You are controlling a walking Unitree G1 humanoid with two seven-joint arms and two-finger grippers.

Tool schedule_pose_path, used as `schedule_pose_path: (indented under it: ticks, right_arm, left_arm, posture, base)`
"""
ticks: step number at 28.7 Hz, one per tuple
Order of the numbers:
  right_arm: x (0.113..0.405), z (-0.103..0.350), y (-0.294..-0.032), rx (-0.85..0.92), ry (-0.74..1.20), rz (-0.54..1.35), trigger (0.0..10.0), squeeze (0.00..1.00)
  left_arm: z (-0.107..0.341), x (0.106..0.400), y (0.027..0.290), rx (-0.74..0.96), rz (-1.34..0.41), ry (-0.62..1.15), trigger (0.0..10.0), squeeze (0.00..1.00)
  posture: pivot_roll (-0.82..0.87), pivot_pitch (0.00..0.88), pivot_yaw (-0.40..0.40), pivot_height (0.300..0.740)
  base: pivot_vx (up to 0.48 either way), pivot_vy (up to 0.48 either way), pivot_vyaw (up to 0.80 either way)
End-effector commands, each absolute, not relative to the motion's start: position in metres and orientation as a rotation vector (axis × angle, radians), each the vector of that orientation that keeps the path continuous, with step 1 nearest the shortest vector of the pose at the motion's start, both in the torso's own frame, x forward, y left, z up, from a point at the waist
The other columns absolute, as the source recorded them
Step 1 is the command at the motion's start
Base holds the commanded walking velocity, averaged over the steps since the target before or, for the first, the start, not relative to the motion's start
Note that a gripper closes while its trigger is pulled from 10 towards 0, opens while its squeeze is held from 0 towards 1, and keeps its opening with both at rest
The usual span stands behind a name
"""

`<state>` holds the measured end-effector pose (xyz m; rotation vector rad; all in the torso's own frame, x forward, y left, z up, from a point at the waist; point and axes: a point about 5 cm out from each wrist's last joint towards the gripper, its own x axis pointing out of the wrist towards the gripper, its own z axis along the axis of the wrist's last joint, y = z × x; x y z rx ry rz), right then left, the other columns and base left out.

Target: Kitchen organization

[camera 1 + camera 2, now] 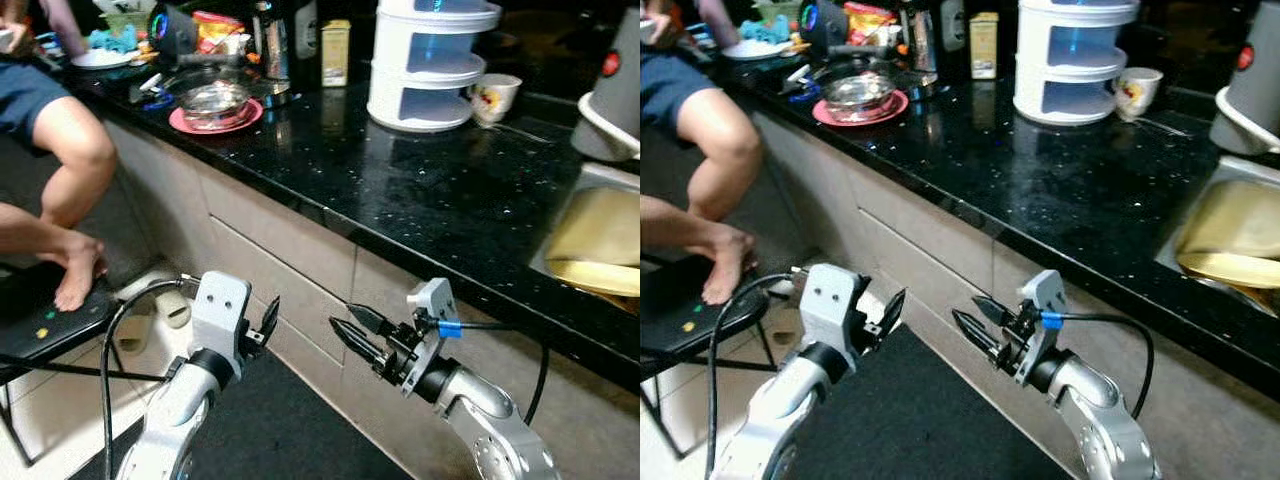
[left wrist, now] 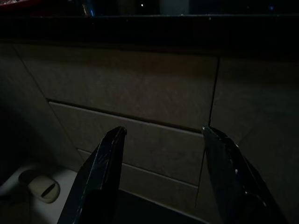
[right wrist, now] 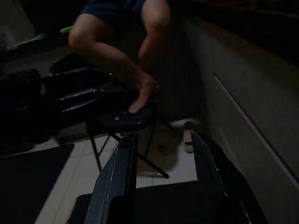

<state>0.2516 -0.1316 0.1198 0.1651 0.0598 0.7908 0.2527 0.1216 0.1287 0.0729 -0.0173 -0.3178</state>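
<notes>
The black speckled stone counter [image 1: 420, 190] carries the clutter to sort: a white three-tier plastic rack [image 1: 428, 62] at its back, a white printed cup [image 1: 494, 97] just beside the rack, a glass bowl on a pink plate [image 1: 214, 108] farther along. Below the counter's front edge hang the left gripper [image 1: 266, 322] and right gripper [image 1: 352, 333], both spread and empty. Rising carelessly, either could strike the edge, or swing toward the seated person's bare legs [image 1: 70, 150] near the counter's far end

Black speckled counter [image 1: 400, 190]; a white tiered rack [image 1: 428, 62]; a pink plate [image 1: 216, 118] under a clear glass bowl [image 1: 213, 101]; a cream mug [image 1: 493, 97] with a floral print; black fingers [image 1: 358, 340] on silver arms; a dark floor mat [image 1: 290, 430]
</notes>
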Motion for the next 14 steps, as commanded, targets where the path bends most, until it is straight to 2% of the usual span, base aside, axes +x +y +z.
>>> schedule_pose_path:
  ticks: [1, 14]
  right_arm:
    - [0.2512, 0.1192, -0.1320, 0.168, 0.054, 0.790, 10.0, 0.00]
    - [0.2520, 0.1215, -0.1307, 0.183, 0.036, 0.805, 10.0, 0.00]
  left_arm:
    - [0.1270, 0.2544, 0.1211, 0.084, -0.333, -0.009, 10.0, 0.00]
    - [0.1298, 0.2549, 0.1159, 0.145, -0.375, -0.042, 10.0, 0.00]
  posture:
    - [-0.07, 0.000, 0.006, 0.740]
    - [-0.06, 0.000, 0.010, 0.740]
  base:
    - [0.000, 0.000, 0.74]
    - [0.000, 0.000, 0.73]
